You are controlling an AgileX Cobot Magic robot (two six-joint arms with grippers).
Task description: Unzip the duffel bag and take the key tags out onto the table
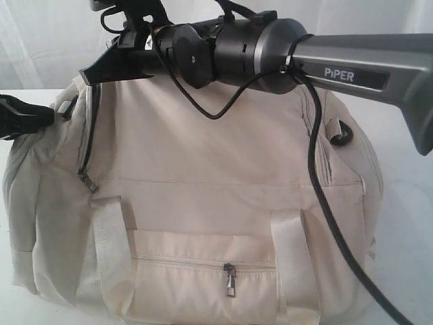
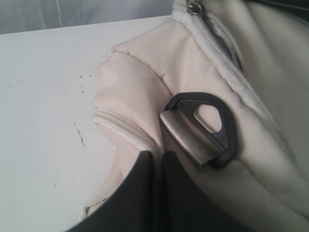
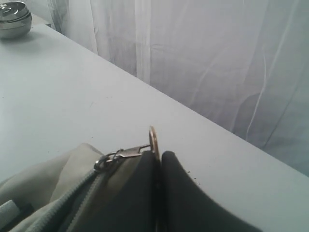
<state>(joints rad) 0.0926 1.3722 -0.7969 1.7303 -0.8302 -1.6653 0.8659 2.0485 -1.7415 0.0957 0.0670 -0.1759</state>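
Note:
The cream duffel bag [image 1: 203, 189] fills the exterior view, front pocket zip [image 1: 230, 277] closed. My right arm reaches across its top to the left end. There my right gripper [image 1: 91, 73] [image 3: 158, 153] is shut on the brass ring zipper pull [image 3: 152, 137], with the grey slider [image 3: 107, 161] just behind it. My left gripper [image 1: 49, 115] [image 2: 158, 155] is shut on a fold of the bag's end fabric [image 2: 130, 92], beside a black D-ring [image 2: 219, 130]. A grey zipper [image 1: 88, 135] runs down the bag's left end. The key tags are hidden.
The white table [image 3: 72, 87] stretches beyond the bag to a pale curtain [image 3: 217, 63]. A metal bowl [image 3: 14, 18] stands at a far corner. The right arm's black cable [image 1: 318, 189] hangs down over the bag's front right side.

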